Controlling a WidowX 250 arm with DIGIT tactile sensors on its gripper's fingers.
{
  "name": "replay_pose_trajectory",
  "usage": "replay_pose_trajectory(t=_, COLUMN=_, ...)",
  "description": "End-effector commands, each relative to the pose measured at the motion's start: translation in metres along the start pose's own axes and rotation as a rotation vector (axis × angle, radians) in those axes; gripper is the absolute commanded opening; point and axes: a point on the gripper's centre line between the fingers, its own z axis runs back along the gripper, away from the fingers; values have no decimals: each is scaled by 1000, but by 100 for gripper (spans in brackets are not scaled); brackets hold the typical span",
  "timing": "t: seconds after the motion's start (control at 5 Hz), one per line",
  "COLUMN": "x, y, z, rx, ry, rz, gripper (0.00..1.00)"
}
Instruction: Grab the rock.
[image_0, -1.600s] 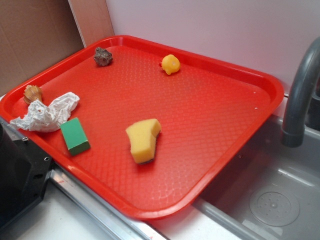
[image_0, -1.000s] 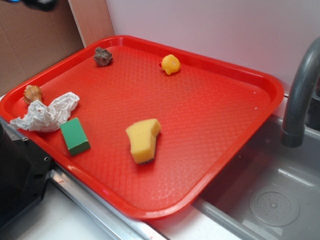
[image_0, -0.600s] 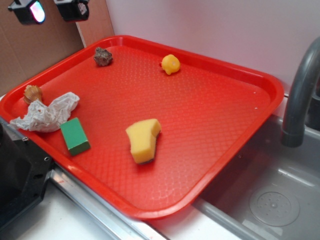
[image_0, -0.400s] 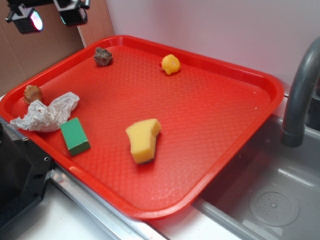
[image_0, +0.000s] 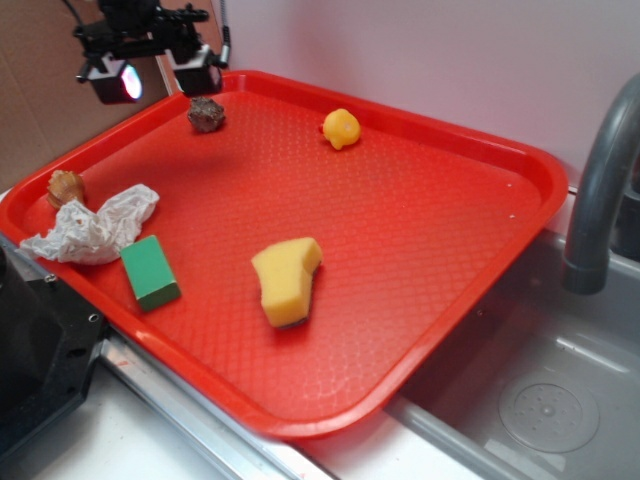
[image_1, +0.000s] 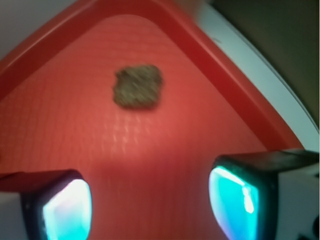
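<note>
My gripper (image_0: 155, 78) hangs above the far left corner of the red tray (image_0: 420, 330), jaws spread wide and holding nothing — 2 fingertips (image_1: 62, 210) frame bare tray floor in the wrist view. The rock (image_0: 205, 114) sits on the tray near that corner, just beside my right finger in the exterior view, ahead of the gap between the fingers and apart from them in the wrist view (image_1: 138, 86).

Rough rock (image_0: 206, 114), textured plastic tray (image_0: 420, 250)
</note>
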Motion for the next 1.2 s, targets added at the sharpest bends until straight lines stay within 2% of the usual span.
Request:
replay_pose_trajectory(t=0.0, x=9, y=48, z=-17, rx=14, ry=-46, rz=6, gripper=100)
replay_pose_trajectory(t=0.2, x=11, y=66, z=-17, rx=16, ry=-38, rz=44, gripper=100)
replay_pose_trajectory(t=0.4, x=3, y=63, z=-8, rx=13, ry=-31, rz=-45, gripper=100)
replay_pose_trajectory(t=1.0, x=3, y=63, z=-8, rx=13, ry=-31, rz=-45, gripper=100)
